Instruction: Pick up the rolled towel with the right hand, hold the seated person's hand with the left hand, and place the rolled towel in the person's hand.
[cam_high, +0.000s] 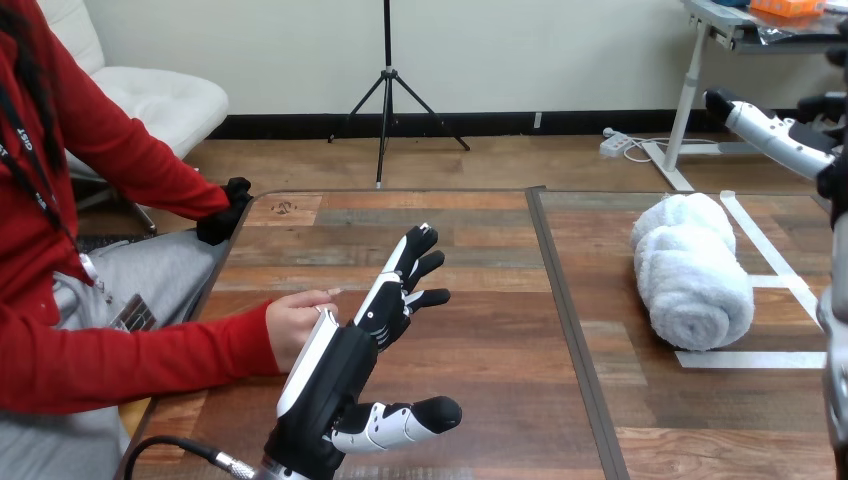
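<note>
In the head view, two robot hands are being shown. The robot's left hand (345, 365) is being held edge-on over the brown wooden table (480, 330). Its fingers are being kept straight and spread toward the far side, its thumb is being stuck out to the right, and nothing is being gripped by it.

One person's hand (293, 325), coming from a red sleeve at the view's left, is being rested loosely curled on the table. It is lying just beside the white shell on the left hand's back. Whether the two are touching cannot be told, and no robot finger is being wrapped round it.

Farther out, on the table's right half, a single white rolled terry towel (692, 272) is lying on its side, touched by neither hand. It is being framed by three strips of white tape (750, 359) stuck to the wood.

The robot's right hand (770, 135) is being held up at the view's upper right edge, beyond the towel and apart from it. It is open.
</note>
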